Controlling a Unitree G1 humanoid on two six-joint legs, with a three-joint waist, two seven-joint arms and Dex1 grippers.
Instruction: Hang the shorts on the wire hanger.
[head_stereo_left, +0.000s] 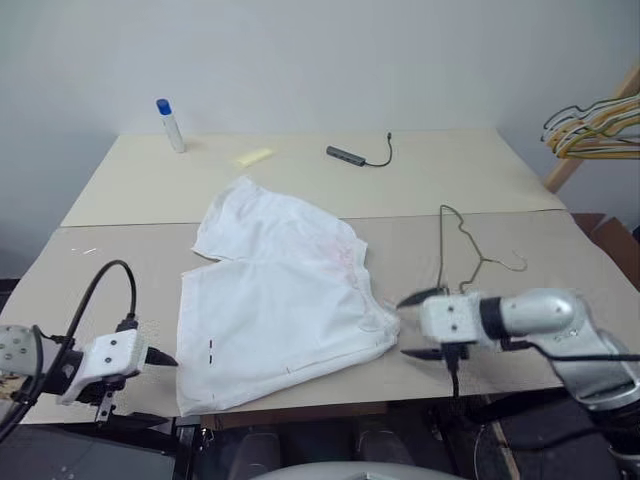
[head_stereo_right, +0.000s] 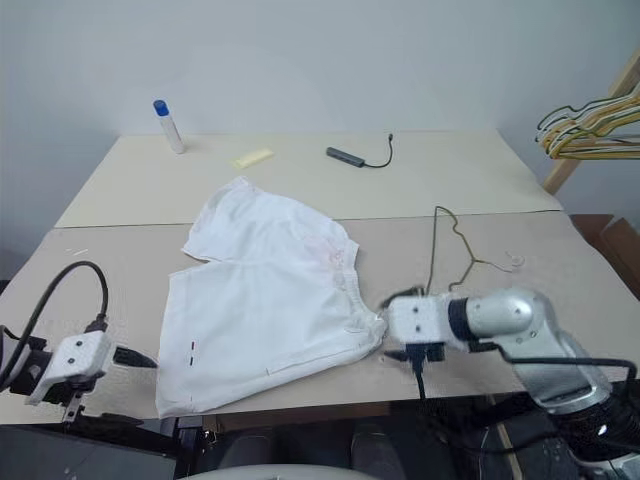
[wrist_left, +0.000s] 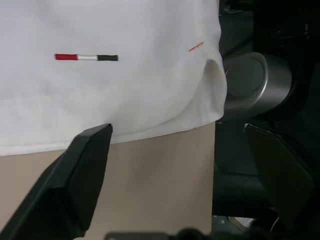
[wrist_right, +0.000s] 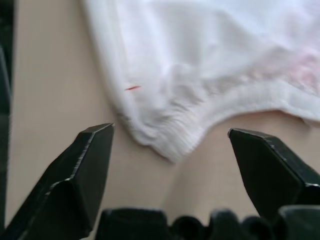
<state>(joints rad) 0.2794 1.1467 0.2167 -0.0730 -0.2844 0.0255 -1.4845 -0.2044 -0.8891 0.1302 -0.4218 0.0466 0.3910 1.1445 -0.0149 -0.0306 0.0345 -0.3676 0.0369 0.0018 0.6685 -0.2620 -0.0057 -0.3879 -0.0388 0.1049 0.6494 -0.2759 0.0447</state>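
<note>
The shorts (head_stereo_left: 275, 300) lie flat near the desk (head_stereo_left: 480, 180) edge; the wire hanger (head_stereo_left: 470, 250) lies right of them. Both the left claw (head_stereo_left: 160, 357) and right claw (head_stereo_left: 412, 325) gape wide, empty. A shallow pinch may slip off the fabric.

The shorts (head_stereo_left: 275, 300) lie flat on the tabletop (head_stereo_left: 560, 250), near its front edge and a little left of the middle. The wire hanger (head_stereo_left: 470, 255) lies on the tabletop just to their right, apart from them. The left gripper (head_stereo_left: 160, 357) sits at the front left, beside the hem; the right gripper (head_stereo_left: 418, 325) sits at the front right, beside the waistband corner. Behind the shorts, toward the wall, stand a bottle (head_stereo_left: 170, 125), a small pad (head_stereo_left: 253, 156) and a cabled adapter (head_stereo_left: 350, 154). A bunch of hangers (head_stereo_left: 595, 130) is off the far right corner.
</note>
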